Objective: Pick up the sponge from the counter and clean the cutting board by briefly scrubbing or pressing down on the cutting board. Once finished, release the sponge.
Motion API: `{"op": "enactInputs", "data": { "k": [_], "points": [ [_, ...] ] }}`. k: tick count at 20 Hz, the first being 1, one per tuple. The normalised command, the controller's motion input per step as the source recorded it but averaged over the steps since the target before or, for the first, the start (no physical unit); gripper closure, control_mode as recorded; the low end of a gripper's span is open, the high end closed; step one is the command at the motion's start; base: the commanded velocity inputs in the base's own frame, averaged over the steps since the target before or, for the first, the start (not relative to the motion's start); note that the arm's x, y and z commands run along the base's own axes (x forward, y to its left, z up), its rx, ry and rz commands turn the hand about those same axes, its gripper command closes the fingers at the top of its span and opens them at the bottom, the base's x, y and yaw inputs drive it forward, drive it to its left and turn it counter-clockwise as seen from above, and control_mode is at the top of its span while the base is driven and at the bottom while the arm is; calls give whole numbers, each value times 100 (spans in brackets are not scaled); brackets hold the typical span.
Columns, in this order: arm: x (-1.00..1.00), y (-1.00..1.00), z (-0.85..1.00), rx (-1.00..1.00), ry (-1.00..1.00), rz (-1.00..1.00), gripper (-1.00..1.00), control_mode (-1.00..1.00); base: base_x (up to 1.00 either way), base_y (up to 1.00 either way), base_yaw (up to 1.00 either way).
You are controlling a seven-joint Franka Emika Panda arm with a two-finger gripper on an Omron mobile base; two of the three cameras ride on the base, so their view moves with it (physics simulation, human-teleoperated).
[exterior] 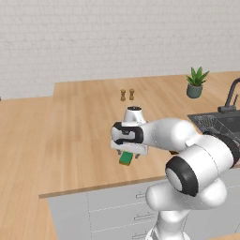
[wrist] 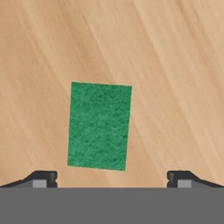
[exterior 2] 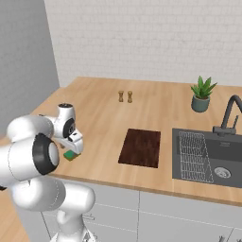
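The green sponge (wrist: 99, 126) lies flat on the light wood counter (wrist: 175, 65), and in the hand view it sits between and just beyond my two fingertips. My gripper (wrist: 112, 178) hovers straight above it, open, with nothing between the fingers. From the left base view the sponge (exterior: 125, 158) peeks out under the hand (exterior: 127, 140) near the counter's front edge. In the right base view the sponge (exterior 2: 70, 155) lies well left of the dark brown cutting board (exterior 2: 141, 147), which lies flat and bare.
A black sink (exterior 2: 208, 158) with a wire rack and a faucet (exterior 2: 229, 116) is at the right. A potted plant (exterior 2: 202, 96) and two small shakers (exterior 2: 125, 97) stand toward the back. The counter edge (exterior: 101, 187) runs just in front of the sponge.
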Motion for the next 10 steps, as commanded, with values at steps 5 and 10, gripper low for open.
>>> {"op": "enactInputs", "data": {
  "k": [5, 10],
  "points": [
    [19, 0, -18, 0, 0, 6, -100, -100, 0, 0, 0],
    [9, 0, -25, 0, 0, 4, -100, -100, 0, 0, 0]
  ]
}}
